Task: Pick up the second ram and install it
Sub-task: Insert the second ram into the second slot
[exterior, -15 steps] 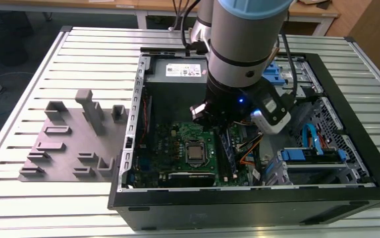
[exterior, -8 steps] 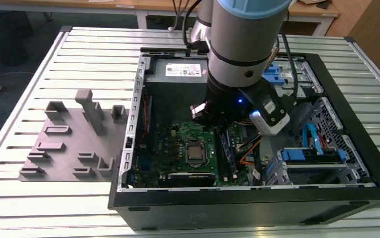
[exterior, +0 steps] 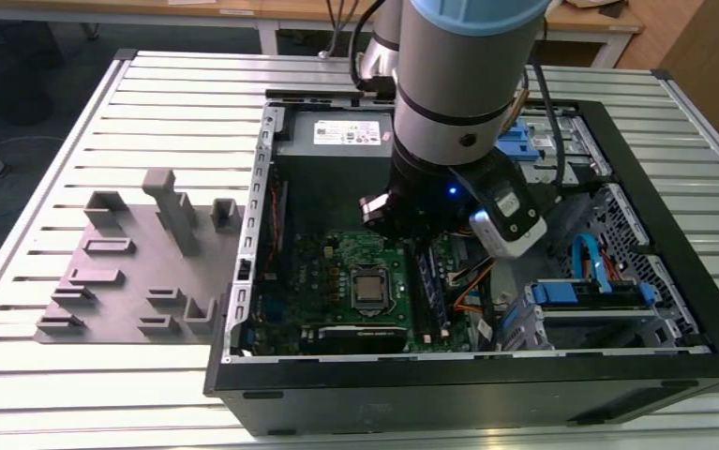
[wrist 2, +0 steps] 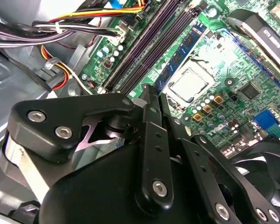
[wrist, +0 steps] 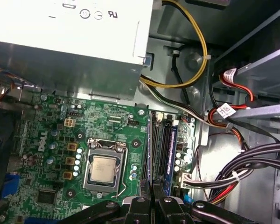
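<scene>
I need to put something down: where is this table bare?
Bare slats of the table lie before the grey fixture plate, at the exterior view's lower left, and beyond it toward the far edge. The open computer case is crowded under the arm.

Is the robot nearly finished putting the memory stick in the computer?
Nearly, it seems. Done: the long, thin, dark memory stick stands in the green motherboard's slot beside the square silver processor. In hand: the black gripper, shut, meets the stick's end. Left: I can't tell whether it's clicked fully in.
</scene>
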Robot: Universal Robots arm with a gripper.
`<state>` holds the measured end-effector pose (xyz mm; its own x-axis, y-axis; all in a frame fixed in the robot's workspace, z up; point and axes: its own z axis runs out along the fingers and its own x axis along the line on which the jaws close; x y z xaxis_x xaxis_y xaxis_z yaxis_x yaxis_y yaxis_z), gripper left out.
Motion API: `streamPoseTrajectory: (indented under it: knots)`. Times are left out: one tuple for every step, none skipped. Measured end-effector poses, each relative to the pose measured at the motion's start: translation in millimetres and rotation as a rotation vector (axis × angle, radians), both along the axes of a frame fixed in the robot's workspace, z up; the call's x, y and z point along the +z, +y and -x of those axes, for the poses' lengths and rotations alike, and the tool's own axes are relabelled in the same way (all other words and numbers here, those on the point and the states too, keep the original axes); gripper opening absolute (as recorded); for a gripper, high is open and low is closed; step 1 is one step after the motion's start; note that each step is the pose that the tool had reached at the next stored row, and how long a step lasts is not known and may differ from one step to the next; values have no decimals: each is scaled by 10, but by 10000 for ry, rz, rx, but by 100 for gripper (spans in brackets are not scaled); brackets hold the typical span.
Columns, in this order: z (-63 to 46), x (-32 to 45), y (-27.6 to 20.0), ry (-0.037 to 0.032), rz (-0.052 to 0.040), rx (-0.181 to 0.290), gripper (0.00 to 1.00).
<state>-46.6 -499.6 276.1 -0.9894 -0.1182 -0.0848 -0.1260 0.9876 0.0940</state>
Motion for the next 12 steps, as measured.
streamPoseTrajectory:
  knots:
    - [0, 0, 0, 0, 0, -58, 11]
    - [0, 0, 0, 0, 0, -111, 11]
    - [0, 0, 0, 0, 0, -163, 11]
    - [0, 0, 0, 0, 0, -217, 11]
    - [0, 0, 0, 0, 0, -271, 11]
    - [0, 0, 0, 0, 0, -323, 11]
    - [0, 0, 0, 0, 0, -372, 11]
    - [0, 0, 0, 0, 0, -422, 11]
    - [0, 0, 0, 0, 0, -474, 11]
    - [0, 0, 0, 0, 0, -521, 11]
    - [0, 0, 0, 0, 1, -568, 11]
    - [0, -1, 0, 0, 0, -616, 11]
